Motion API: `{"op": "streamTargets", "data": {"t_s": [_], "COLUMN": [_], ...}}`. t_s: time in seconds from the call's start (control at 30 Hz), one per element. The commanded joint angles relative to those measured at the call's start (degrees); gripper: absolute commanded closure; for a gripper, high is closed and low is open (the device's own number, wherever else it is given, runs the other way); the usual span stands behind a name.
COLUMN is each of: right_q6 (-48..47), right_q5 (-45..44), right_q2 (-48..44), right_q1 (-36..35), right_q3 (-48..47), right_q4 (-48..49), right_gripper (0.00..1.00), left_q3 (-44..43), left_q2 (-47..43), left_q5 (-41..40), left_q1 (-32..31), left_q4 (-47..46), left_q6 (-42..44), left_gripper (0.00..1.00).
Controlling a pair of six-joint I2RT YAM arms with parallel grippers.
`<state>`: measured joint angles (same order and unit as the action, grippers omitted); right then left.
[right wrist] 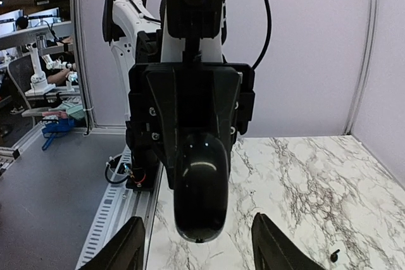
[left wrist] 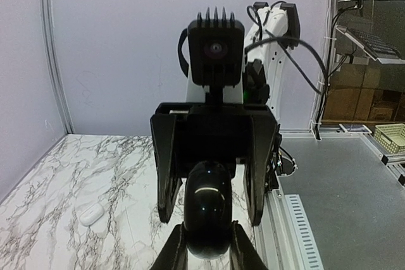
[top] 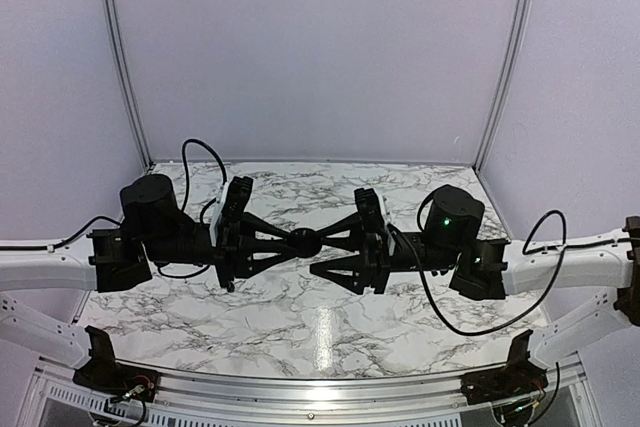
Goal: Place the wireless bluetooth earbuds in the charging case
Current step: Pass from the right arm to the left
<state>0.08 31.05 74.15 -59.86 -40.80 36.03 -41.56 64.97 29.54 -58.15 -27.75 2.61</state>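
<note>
Top view: left gripper [top: 292, 244] clamps the black charging case [top: 306, 242] mid-air at centre, facing the right gripper [top: 325, 250]; left wrist: case pinched low; right wrist: right fingers [right wrist: 130, 251] spread, empty; black speck [right wrist: 334, 256], perhaps an earbud, on the marble table [right wrist: 304, 175]; the right should close squarely on the case's free end.

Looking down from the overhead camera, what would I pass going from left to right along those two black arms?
Left arm's round motor housing → left gripper, pinched shut → glossy black case at its tips → right gripper, open → right arm's motor housing with a green light.
</note>
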Motion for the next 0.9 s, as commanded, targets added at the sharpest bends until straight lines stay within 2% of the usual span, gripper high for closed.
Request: {"op": "streamTargets", "data": {"t_s": [0.0,0.27,0.5,0.87], "right_q6": [-5.93,-9.11,-8.32,-10.61], "right_q5": [-3.74,-5.2,-3.76,-5.73], "right_q2": [-5.48,-7.17,-4.37,-2.1], "right_q1": [0.1,0.0,-0.34,-0.39], "right_q3": [-4.81,-9.39,-10.86,-15.11], "right_q4": [-20.45,-39.87,-43.49,-48.04], "right_gripper": [0.41,0.43,0.42,0.49], "left_q3": [-1.22,-5.93,-8.67,-10.92], "left_q2": [1.05,2.88,4.89,8.13], "left_q5": [0.06,-2.4,-1.67,0.63], "left_q1": [-0.3,-0.3,-0.71,-1.22], "left_q4": [6.76,19.99,22.68,25.54], "left_q6": [2.52,6.27,6.91,6.71], "left_gripper": [1.0,1.0,1.0,1.0]}}
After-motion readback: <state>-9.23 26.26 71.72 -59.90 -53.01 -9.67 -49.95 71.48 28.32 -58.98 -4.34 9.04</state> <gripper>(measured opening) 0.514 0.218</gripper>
